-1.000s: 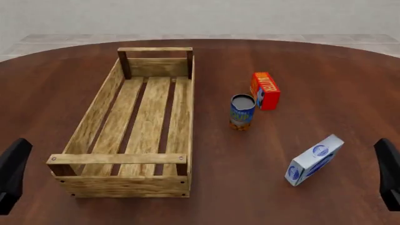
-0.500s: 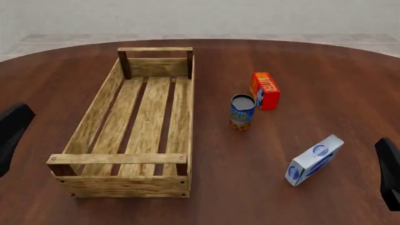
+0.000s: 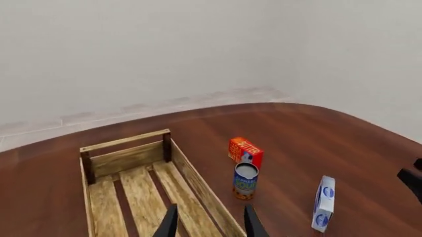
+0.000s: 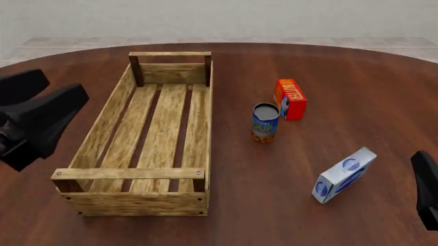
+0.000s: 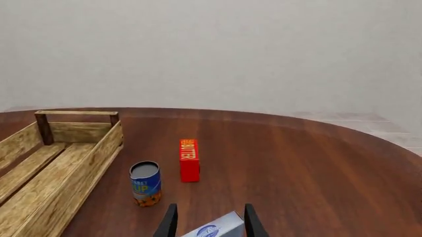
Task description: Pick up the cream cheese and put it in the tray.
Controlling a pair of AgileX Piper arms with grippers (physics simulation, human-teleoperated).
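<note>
The cream cheese (image 4: pixel 344 174) is a white-and-grey carton with blue ovals, lying on edge on the table at the front right. In the right wrist view the cream cheese (image 5: pixel 216 229) shows low between the fingers of my right gripper (image 5: pixel 209 223), which is open and still short of it. The tray (image 4: pixel 102 125), a long slatted wooden crate, stands left of centre with nothing in it. My left arm (image 4: pixel 41 120) hangs beside the tray's left wall. Beside the tray's left wall, my left gripper (image 3: pixel 211 226) is open and holds nothing.
A blue-and-yellow can (image 4: pixel 265 122) stands upright right of the tray, with a red-orange butter box (image 4: pixel 290 98) just behind it. Only a dark part of the right arm (image 4: pixel 427 192) shows at the front right edge, right of the carton.
The left arm has risen and swung in from the left edge toward the tray's left wall. The right arm and all objects have stayed put.
</note>
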